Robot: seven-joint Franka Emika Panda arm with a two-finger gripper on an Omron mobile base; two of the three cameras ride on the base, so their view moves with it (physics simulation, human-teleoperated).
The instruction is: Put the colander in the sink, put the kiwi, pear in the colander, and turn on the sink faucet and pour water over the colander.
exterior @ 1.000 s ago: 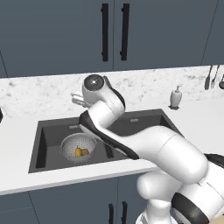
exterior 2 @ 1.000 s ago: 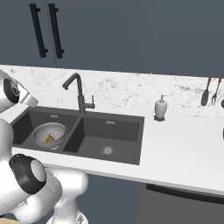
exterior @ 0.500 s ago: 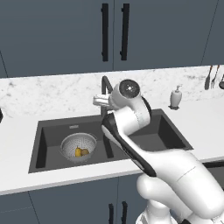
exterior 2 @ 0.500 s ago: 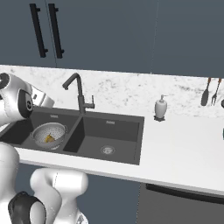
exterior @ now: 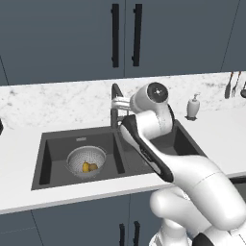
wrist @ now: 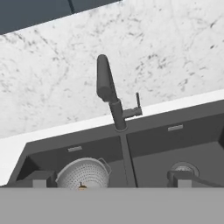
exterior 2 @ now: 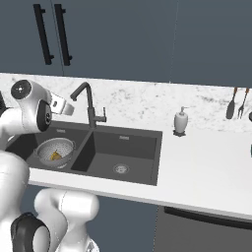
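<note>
The silver colander (exterior: 86, 159) sits in the left basin of the dark sink (exterior: 46, 163). The yellow pear (exterior: 85, 167) lies in it, with the brown kiwi (exterior: 94, 167) beside it. My gripper (exterior: 119, 103) hangs open and empty above the divider, just in front of the sink faucet (exterior: 115, 106). In the hand view the faucet (wrist: 110, 96) stands straight ahead with its side lever (wrist: 137, 106) to the right. The colander (wrist: 83, 173) is at lower left, and the fingertips (wrist: 37, 178) stand wide apart. Water is out of view.
A white soap dispenser (exterior 2: 181, 120) stands on the counter to the right of the sink (exterior 2: 147, 162). Utensils (exterior 2: 236, 101) hang on the wall at far right. Dark cabinets with black handles (exterior: 126, 34) are above. The right basin holds just its drain (exterior 2: 121, 169).
The arm has swung right from over the left basin. The open gripper has come up to the faucet. The colander and fruit have not moved.
</note>
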